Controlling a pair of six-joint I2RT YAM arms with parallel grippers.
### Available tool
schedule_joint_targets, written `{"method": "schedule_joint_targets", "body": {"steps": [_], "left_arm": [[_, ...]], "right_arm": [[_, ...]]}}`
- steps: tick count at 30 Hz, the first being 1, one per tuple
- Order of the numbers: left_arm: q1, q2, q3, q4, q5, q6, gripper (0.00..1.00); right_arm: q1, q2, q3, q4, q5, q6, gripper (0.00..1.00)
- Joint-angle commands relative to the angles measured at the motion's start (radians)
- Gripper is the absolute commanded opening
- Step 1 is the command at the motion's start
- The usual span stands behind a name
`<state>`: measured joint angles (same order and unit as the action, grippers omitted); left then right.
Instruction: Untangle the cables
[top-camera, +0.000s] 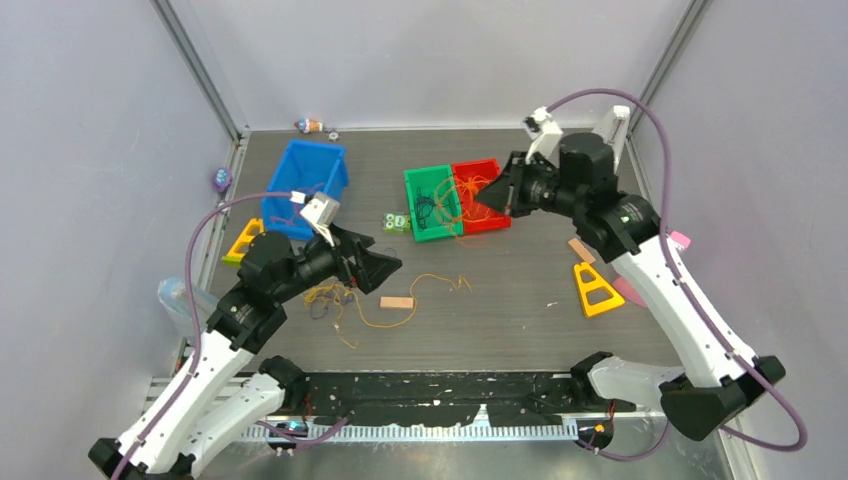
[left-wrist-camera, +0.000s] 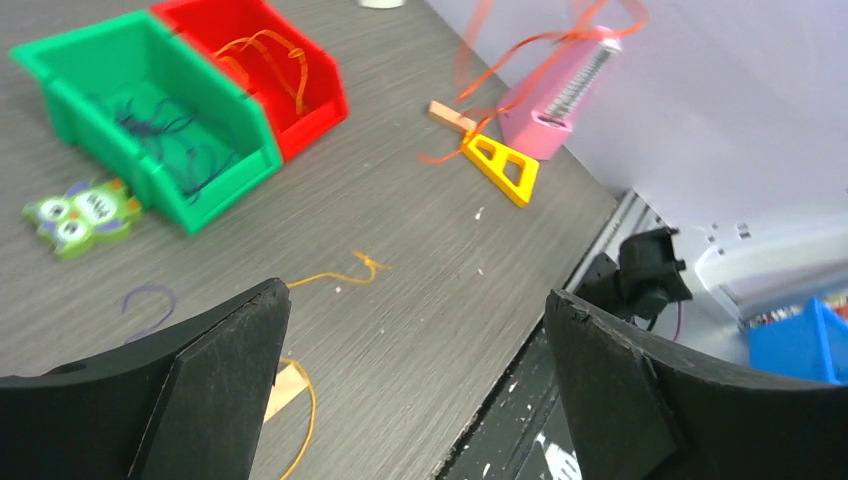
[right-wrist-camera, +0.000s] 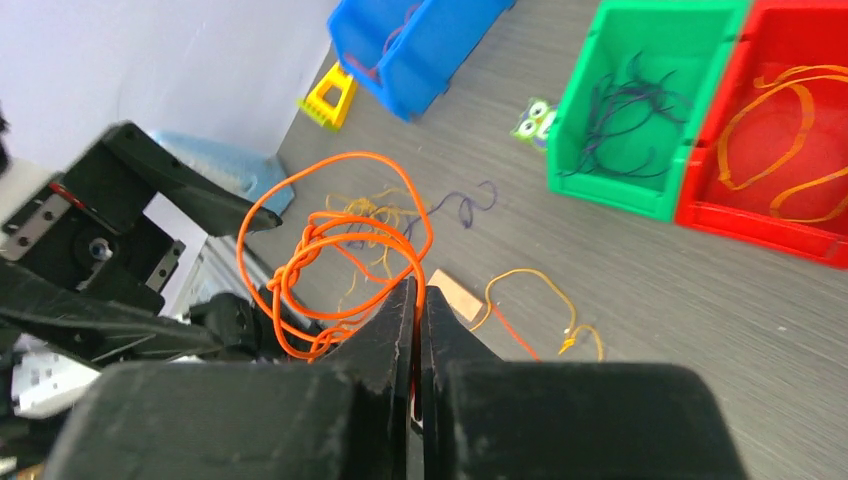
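My right gripper (right-wrist-camera: 418, 292) is shut on an orange cable (right-wrist-camera: 300, 262), whose knotted loops hang in front of the fingers. In the top view that gripper (top-camera: 482, 201) hovers over the red bin (top-camera: 488, 226). My left gripper (top-camera: 388, 255) is open and holds nothing. It sits high over the table, its fingers (left-wrist-camera: 215, 380) wide apart. A yellow tangle (top-camera: 330, 295) and a long yellow cable (top-camera: 440, 281) lie on the table beside it. Dark purple cables (right-wrist-camera: 625, 95) lie in the green bin (right-wrist-camera: 610, 195), and orange strands (right-wrist-camera: 790, 120) lie in the red bin (right-wrist-camera: 760, 235).
A blue bin (top-camera: 305, 185) stands at the back left. Yellow triangle blocks (top-camera: 245, 240) (top-camera: 597, 288) lie on both sides. An owl toy (top-camera: 397, 222) sits left of the green bin. A wooden block (top-camera: 396, 302) lies inside the yellow cable's curve, and a loose purple strand (left-wrist-camera: 145, 300) lies nearby.
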<state>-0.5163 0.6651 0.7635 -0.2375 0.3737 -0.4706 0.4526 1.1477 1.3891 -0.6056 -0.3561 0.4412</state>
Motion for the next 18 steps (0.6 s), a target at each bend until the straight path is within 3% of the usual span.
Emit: {"method": "schedule_joint_targets", "body": {"steps": [1, 9, 18], "left_arm": [[-0.074, 0.045, 0.098, 0.107, -0.021, 0.107, 1.0], [-0.08, 0.143, 0.175, 0.12, 0.003, 0.092, 1.0], [-0.116, 0.217, 0.189, 0.112, 0.064, 0.077, 0.99]], "right_arm": [[0.11, 0.055, 0.029, 0.059, 0.022, -0.066, 0.05], [0.265, 0.142, 0.059, 0.048, 0.01, -0.151, 0.05], [0.308, 0.182, 0.069, 0.081, 0.004, -0.158, 0.05]]}}
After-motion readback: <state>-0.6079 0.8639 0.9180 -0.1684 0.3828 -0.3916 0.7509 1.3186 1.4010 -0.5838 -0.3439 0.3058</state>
